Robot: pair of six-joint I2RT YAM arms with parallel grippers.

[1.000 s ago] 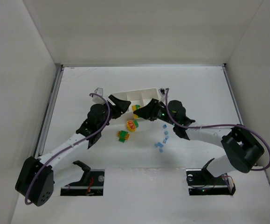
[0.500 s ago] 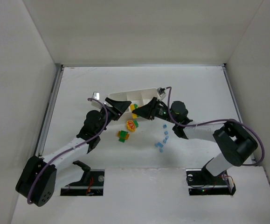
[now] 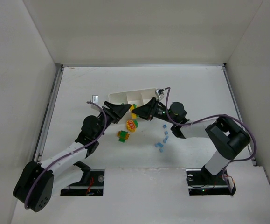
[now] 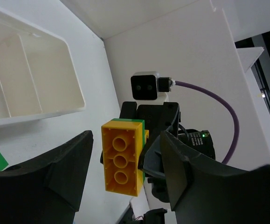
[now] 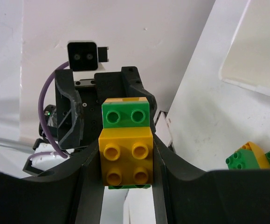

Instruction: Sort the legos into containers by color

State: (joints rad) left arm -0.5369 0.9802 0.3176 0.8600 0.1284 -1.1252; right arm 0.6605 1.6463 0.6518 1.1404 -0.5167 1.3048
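White plastic forms the tray [image 3: 125,97]. In its compartments, as far as they can be seen, bare floor is shown, with a green piece in the left one; the end nearest the right gripper [image 3: 140,111] is partly hidden. Just beside the near wall of the tray, a yellow and green cluster [image 5: 125,156] is pinched between the right gripper's fingers [image 5: 165,179]. The left gripper [image 4: 125,140] is placed around the same cluster with its fingers spread, and a gap is visible at one side. On the near side of the tray, a yellow-red cluster [image 3: 132,124], a green-orange cluster [image 3: 122,136] and pale blue bricks [image 3: 165,139] are scattered on the table [image 3: 79,84].
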